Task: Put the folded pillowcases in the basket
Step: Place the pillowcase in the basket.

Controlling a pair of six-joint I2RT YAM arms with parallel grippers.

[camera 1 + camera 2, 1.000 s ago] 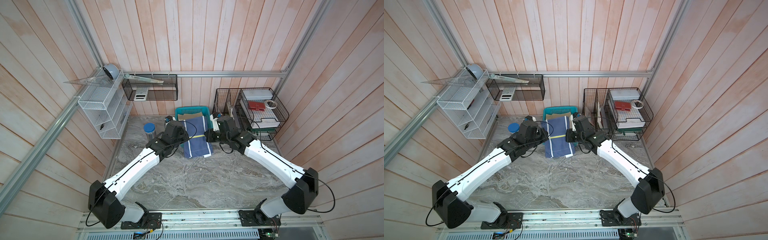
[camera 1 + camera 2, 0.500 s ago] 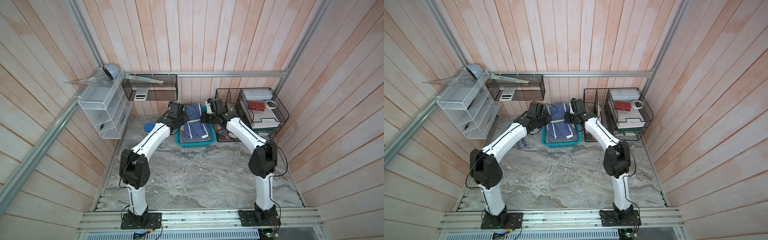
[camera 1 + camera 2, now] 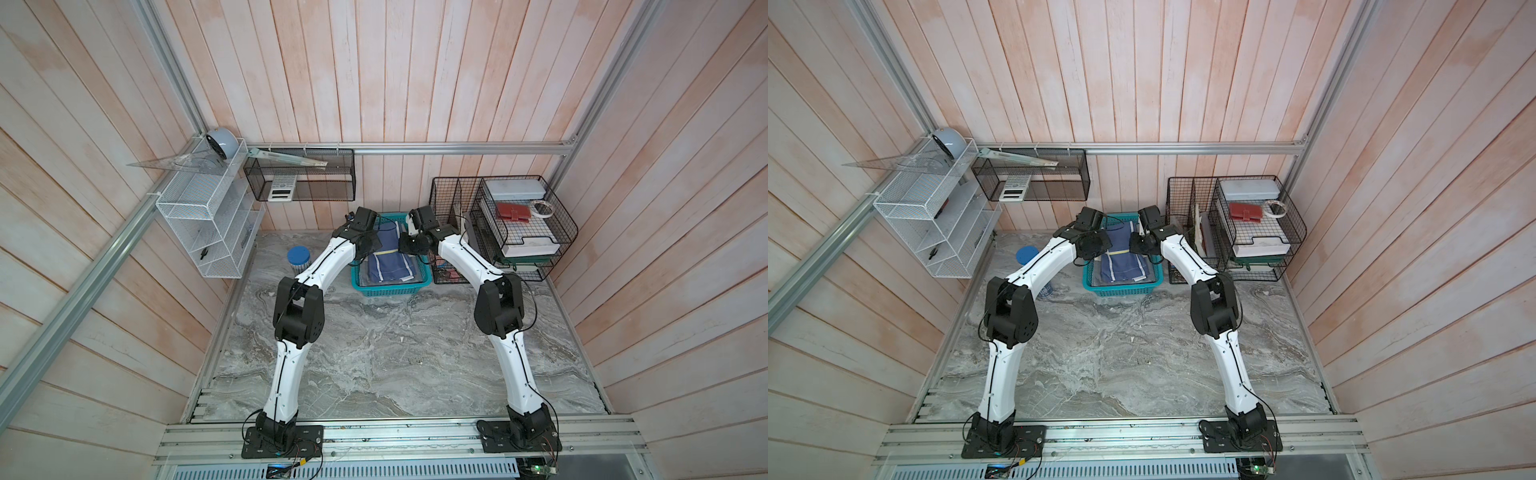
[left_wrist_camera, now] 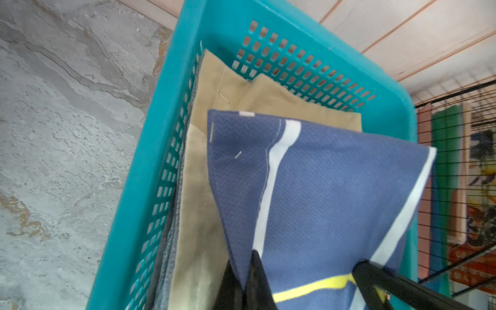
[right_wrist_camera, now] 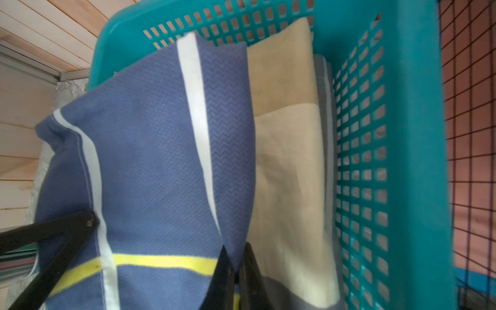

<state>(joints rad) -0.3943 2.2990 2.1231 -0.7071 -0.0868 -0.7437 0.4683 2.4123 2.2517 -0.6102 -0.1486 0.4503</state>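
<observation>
A second ago both arms lay stretched low across the tabletop [image 3: 395, 353] and the pillowcase [image 3: 388, 257] was spread so wide that only the rear rim of the basket [image 3: 390, 289] showed. Now, as half a second ago, the arms stand with their elbows raised and their wrists bent down over the basket, whose front wall and side rims show in both top views.

The basket sits at the middle of the tabletop's rear edge, just beside the black wire organizer [image 3: 503, 228] on its right. A blue-lidded jar [image 3: 298, 255] stands apart from it toward the left edge.

The pillowcase [image 3: 1121, 257] is blue with white stripes and one yellow stripe. Its near end lies inside the basket [image 3: 1121, 289], and its far end is in front of the rear rim.

The left gripper [image 4: 244, 281] is clenched on one side edge of the pillowcase [image 4: 322, 188], the black fingers pressed together with cloth between them. The right gripper [image 5: 236, 268] is clenched on the opposite side edge of the pillowcase [image 5: 147, 161] in the same way.

In both top views the left gripper [image 3: 374, 245] and right gripper [image 3: 405, 245] face each other across the cloth.

Under the pillowcase a beige cloth [image 4: 204, 188] lies flat in the basket [image 4: 146, 150], with a grey cloth [image 5: 326, 134] below it against the lattice side [image 5: 418, 134].
</observation>
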